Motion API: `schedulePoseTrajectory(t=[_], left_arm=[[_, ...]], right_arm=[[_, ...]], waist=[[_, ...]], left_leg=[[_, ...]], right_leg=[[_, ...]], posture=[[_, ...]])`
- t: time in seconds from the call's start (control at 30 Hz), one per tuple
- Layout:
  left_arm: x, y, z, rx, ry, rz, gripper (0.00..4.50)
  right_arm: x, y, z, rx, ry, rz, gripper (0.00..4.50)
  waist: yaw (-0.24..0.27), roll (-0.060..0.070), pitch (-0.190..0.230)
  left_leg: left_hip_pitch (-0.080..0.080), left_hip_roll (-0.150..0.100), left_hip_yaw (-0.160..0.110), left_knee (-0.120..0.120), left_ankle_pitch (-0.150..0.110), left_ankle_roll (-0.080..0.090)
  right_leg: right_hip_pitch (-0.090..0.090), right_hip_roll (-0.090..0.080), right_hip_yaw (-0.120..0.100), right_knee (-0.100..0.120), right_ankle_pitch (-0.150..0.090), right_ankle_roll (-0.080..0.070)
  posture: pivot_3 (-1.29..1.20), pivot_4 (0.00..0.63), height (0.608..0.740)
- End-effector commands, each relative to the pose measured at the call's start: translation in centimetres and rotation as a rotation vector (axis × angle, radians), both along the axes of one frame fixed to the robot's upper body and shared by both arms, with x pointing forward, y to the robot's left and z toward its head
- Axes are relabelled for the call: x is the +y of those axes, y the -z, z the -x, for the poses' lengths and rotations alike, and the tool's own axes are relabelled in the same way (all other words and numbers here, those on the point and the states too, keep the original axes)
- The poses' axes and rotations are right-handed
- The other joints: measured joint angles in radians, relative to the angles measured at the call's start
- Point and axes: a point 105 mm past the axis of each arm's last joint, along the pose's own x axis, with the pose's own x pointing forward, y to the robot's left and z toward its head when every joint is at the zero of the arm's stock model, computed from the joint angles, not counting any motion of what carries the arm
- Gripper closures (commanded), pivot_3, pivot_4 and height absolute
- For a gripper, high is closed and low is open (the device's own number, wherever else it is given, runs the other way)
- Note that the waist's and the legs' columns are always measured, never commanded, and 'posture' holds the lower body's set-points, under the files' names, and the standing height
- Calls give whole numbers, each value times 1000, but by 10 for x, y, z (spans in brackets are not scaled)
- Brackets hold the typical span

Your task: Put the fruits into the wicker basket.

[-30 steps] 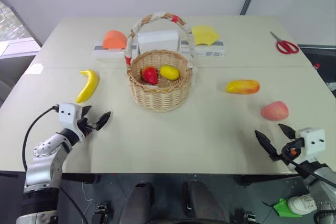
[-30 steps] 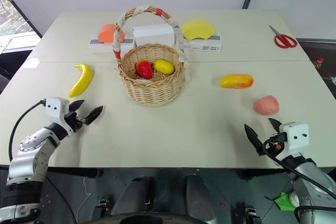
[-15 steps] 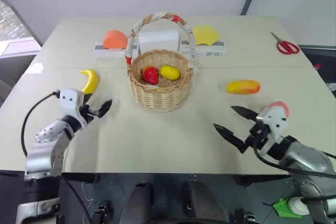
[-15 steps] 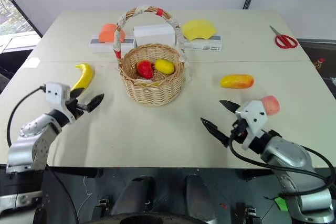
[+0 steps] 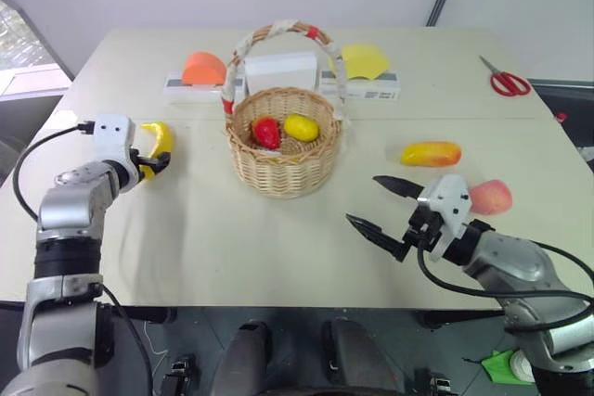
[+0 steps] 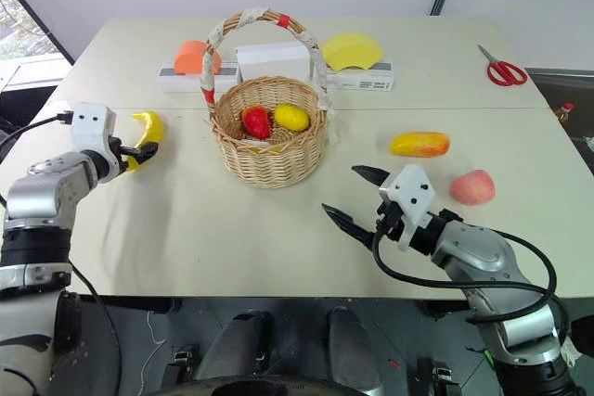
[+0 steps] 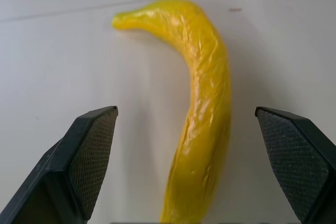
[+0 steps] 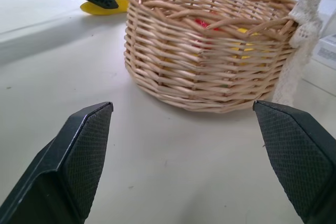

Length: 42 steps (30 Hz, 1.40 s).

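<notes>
Since a second ago the left gripper (image 5: 151, 163) has gone forward to the banana (image 5: 160, 141), and the right gripper (image 5: 382, 206) has swung in from the table's right edge toward the middle. Both grippers are spread wide and hold nothing. In the left wrist view the banana lies on the table (image 5: 278, 229) between the two fingers, untouched. The right gripper faces the basket (image 5: 283, 150), short of it. A red fruit (image 5: 266, 133) and a lemon (image 5: 301, 127) sit inside the basket. The mango (image 5: 430, 153) and peach (image 5: 490, 198) lie on the table to its right.
</notes>
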Motion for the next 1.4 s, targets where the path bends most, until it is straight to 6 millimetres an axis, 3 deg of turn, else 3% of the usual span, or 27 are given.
schedulePoseTrajectory(t=[0.03, 0.1, 0.27, 0.33, 0.47, 0.53, 0.63, 0.8, 0.9, 1.0, 1.1, 1.27, 1.4], left_arm=[[3, -6, -6, -12, -14, 20, 255], [1, -6, -9, -24, -9, 35, 887], [2, -8, -11, -35, -15, 22, 3533], [6, -11, -11, -47, -27, -12, 4086], [9, -41, -8, -214, -8, 34, 4086], [-2, -65, 2, -335, 106, 97, 4086], [-36, -101, 41, -482, 413, 186, 4086], [-73, -105, 110, -366, 801, 329, 4086], [-100, -118, 125, -358, 935, 348, 4086], [-134, -122, 127, -341, 1049, 300, 4086], [-164, -110, 111, -296, 1096, 159, 4086], [-189, -102, 70, -284, 1067, 50, 4086], [-197, -102, 42, -299, 1037, -1, 4086]], right_arm=[[4, -6, 3, -47, -24, -5, 15], [6, -7, 4, -58, -31, -5, 0], [13, -13, 6, -77, -68, -5, 0], [15, -14, 7, -80, -80, -3, 0], [17, -18, 6, -89, -91, 6, 0], [16, -21, 5, -96, -93, 11, 0], [15, -25, 2, -106, -101, 17, 0], [15, -28, -5, -109, -118, 21, 0], [17, -29, -8, -109, -130, 24, 0], [20, -30, -11, -113, -142, 24, 0], [24, -33, -13, -122, -147, 18, 0], [26, -36, -15, -133, -141, 13, 0], [22, -37, -14, -139, -105, 14, 0]], waist=[[-1, 0, 0], [0, 0, 0], [-2, 0, 0], [-1, 0, 0], [-2, -1, 0], [-2, -1, 0], [-6, -1, 0], [-4, 0, 0], [5, 0, 0], [11, -1, 0], [8, -1, 0], [-5, -1, 0], [-3, -1, 0]], left_leg=[[0, 0, 0, 0, 0, 0], [0, 0, 0, 0, 0, 0], [0, 0, 0, 0, 0, 0], [0, 0, -1, 0, 0, 0], [0, 0, -1, 1, 0, 0], [-1, 1, -1, 1, 0, 0], [-1, 1, -1, 0, 0, 0], [-1, 2, 0, 0, 0, 0], [0, 2, 0, 1, 0, 0], [-1, 2, 0, 3, 0, 0], [-1, 1, 1, 3, 0, 0], [-1, 1, 2, 3, 0, 0], [-1, 1, 3, 3, 0, 0]], right_leg=[[0, 0, 0, 0, 0, 0], [0, -1, 0, 0, 0, 0], [-1, -1, 1, 1, 0, 0], [-1, -1, 1, 1, 0, 0], [-1, -1, 1, 1, 0, 0], [-2, -2, 1, 1, 0, 0], [-2, -2, 3, 1, 0, 0], [-3, -3, 5, 1, 0, 0], [-1, -3, 4, 1, 0, -1], [0, -4, 3, 0, 0, -1], [1, -3, 3, 0, 0, 0], [0, 0, 2, 0, 1, 0], [0, 1, 2, 1, 0, 0]], posture=[[0, 150, 740], [0, 150, 740], [0, 150, 740], [0, 150, 740], [0, 150, 740], [0, 150, 740], [0, 150, 740], [0, 150, 740], [0, 150, 740], [0, 150, 740], [0, 150, 740], [0, 150, 740], [0, 150, 740]])
